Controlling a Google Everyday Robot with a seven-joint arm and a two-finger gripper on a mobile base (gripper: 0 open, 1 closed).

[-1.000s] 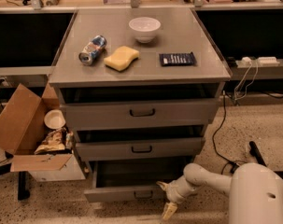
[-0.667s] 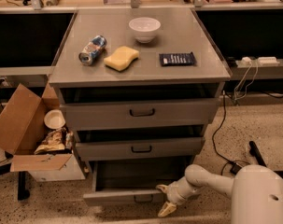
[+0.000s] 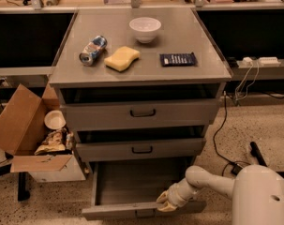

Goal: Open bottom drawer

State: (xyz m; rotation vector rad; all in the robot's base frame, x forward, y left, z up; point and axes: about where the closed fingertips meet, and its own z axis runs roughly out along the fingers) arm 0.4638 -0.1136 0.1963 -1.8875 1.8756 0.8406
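Observation:
The bottom drawer [image 3: 127,186] of the grey metal cabinet stands pulled well out, its plain grey interior showing and empty. Its front panel [image 3: 113,212] runs along the lower edge of the view. My gripper [image 3: 163,201] sits on the top edge of that front panel, right of centre, its yellowish fingers [image 3: 160,197] hooked over the edge. My white arm [image 3: 212,179] reaches in from the lower right. The middle drawer [image 3: 141,149] and the top drawer [image 3: 141,112] above it stand slightly ajar.
On the cabinet top lie a white bowl [image 3: 145,29], a tipped can [image 3: 92,50], a yellow sponge [image 3: 122,58] and a dark snack packet [image 3: 178,59]. An open cardboard box [image 3: 26,130] with trash stands left of the cabinet. Cables [image 3: 235,93] run along the floor at right.
The bottom drawer has slid further out toward the camera, and my gripper has barely moved but has closed on the top edge of its front panel.

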